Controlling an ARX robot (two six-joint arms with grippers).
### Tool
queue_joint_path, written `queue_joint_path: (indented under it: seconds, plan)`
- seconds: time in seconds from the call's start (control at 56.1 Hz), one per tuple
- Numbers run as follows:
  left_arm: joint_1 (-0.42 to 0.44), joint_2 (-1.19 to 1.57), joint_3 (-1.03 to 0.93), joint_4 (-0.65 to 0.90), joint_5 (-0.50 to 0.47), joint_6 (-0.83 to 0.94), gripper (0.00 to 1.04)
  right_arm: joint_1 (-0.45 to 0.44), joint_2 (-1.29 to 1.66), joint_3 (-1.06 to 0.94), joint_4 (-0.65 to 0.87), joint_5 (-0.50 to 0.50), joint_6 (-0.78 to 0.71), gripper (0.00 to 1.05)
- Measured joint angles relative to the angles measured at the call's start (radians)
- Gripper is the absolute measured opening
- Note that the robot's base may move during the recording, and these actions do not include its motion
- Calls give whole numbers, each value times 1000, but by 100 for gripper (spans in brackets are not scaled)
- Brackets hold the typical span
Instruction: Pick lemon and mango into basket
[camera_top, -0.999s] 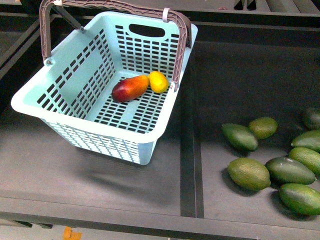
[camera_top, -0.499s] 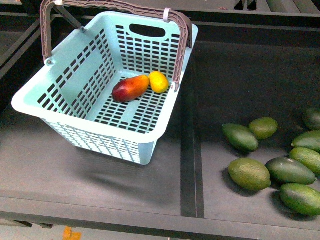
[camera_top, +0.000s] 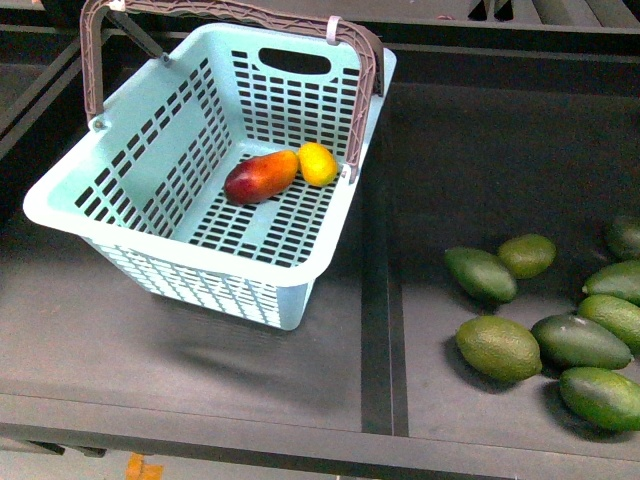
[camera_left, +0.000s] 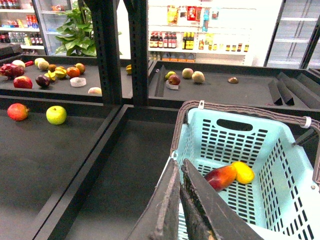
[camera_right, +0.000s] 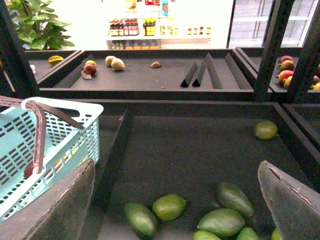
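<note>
Resting side by side, mango (camera_top: 260, 177) and lemon (camera_top: 317, 164) touch inside basket (camera_top: 150, 170).

A shop, a grocery's produce aisle; dark display trays (camera_left: 45, 150) carry loose fruit; bottle-lined white shelves (camera_left: 200, 40) and glass-doored coolers (camera_left: 300, 30) stand behind.

We see the basket (camera_top: 150, 185) sitting on the dark worktop (camera_top: 200, 350), its brown-grey handle (camera_top: 230, 12) arched over the far end. Inside it, on the slotted base, the mango (camera_top: 260, 177) lies with its yellow end touching the lemon (camera_top: 318, 163), which rests close to the right wall. To the right, past a raised divider (camera_top: 378, 330), we count a cluster of green oval fruits (camera_top: 540, 320) lying well apart from the basket.
</note>
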Motion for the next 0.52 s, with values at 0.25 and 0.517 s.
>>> queue_joint_path:
  seconds: [0.25, 0.517]
  plan:
    - [0, 0, 0, 0, 0, 0, 54, 0, 0, 0, 0, 0, 0, 96]
    - [0, 0, 0, 0, 0, 2, 99, 0, 0, 0, 0, 0, 0, 96]
